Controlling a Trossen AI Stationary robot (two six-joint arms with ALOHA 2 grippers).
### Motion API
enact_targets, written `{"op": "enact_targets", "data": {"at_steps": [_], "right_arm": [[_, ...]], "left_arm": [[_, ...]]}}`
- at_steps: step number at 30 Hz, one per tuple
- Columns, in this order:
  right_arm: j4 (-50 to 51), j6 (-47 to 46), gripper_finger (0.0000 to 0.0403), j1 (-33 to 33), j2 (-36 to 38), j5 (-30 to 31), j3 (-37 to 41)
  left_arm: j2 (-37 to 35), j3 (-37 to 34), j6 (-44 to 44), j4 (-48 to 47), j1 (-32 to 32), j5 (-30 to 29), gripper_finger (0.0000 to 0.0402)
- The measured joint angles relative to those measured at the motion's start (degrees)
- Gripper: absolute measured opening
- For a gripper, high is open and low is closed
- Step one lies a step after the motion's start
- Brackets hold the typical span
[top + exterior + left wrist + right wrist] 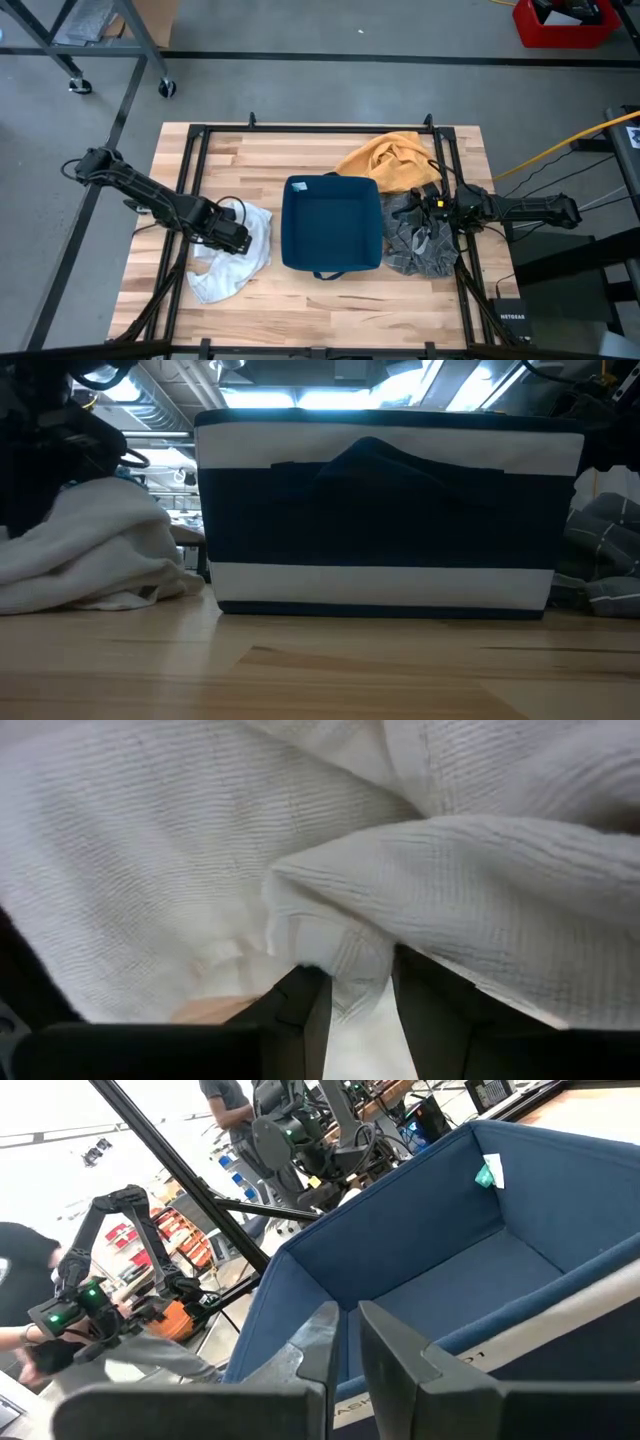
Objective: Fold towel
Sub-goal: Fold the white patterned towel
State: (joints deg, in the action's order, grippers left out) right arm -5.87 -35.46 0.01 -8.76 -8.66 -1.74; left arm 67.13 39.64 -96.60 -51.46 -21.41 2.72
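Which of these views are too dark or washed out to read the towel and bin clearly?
Low view: the bin is backlit by bright ceiling lights, its dark bands losing detail. Left wrist view: the white towel fills the frame, evenly lit, weave sharp, left pincer closing on a fold. High view: even lighting. Right wrist view: bright room background, slightly washed out.
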Motion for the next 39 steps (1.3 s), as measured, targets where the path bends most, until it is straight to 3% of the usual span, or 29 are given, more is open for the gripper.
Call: {"op": "enact_targets", "data": {"at_steps": [7, 15, 21, 26, 33, 39], "right_arm": [[-0.04, 0.0, 0.0049, 0.0, 0.0, 0.08, 0.0], [-0.11, 0.48, 0.0049, 0.0, 0.0, 0.13, 0.0], [-1.2, 4.6, 0.0049, 0.0, -0.01, 0.25, 0.0], [-3.43, 6.01, 0.0049, 0.0, -0.02, 0.29, -0.02], [-7.26, 7.96, 0.0049, 0.0, -0.02, 0.51, -0.02], [-12.24, 13.51, 0.0049, 0.0, 0.0, 4.8, -0.02]], "left_arm": [[0.0, 0.0, 4.46, 5.59, 0.0, 0.0, 0.0012], [-0.7, 0.1, 6.77, 17.2, 0.0, -0.07, 0.0004], [-3.9, 4.17, 9.82, 18.63, 0.0, -2.97, 0.0002], [-8.52, 8.18, 13.56, 18.58, 0.0, -9.9, 0.0001], [-15.63, 11.98, 21.0, 16.33, 0.0, -24.76, 0.0001], [-20.22, 12.33, 28.42, 19.84, 0.09, -34.49, 0.0]]}}
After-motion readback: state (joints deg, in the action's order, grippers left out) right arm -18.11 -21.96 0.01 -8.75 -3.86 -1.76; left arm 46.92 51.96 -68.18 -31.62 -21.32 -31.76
